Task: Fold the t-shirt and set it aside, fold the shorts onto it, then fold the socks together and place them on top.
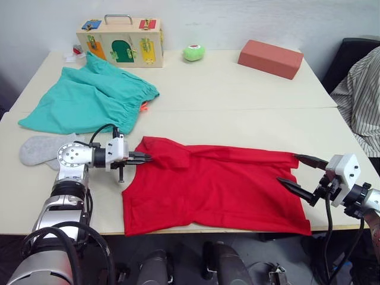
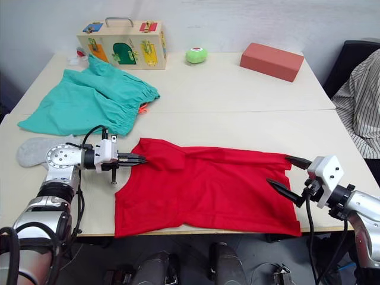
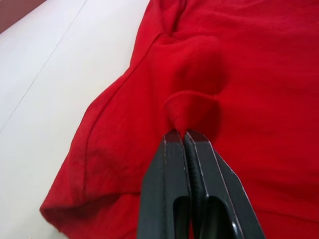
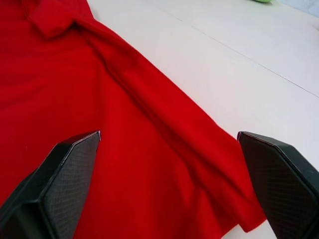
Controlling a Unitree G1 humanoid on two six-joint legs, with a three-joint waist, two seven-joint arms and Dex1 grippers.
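The t-shirt [image 1: 217,190] lies spread on the counter [image 1: 237,95], long axis running arm to arm, just in front of the shorts [image 1: 89,98]. The left gripper [image 1: 144,158] has its jaws pinched tight on a tuck of red at one end; the right gripper [image 1: 301,173] gapes wide over the opposite edge, nothing held.

socks [image 1: 41,149] (behind left arm), person [image 1: 362,89] cropped

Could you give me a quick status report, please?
Left gripper shut on t-shirt edge. Right gripper open at its far edge. Nothing in the way.
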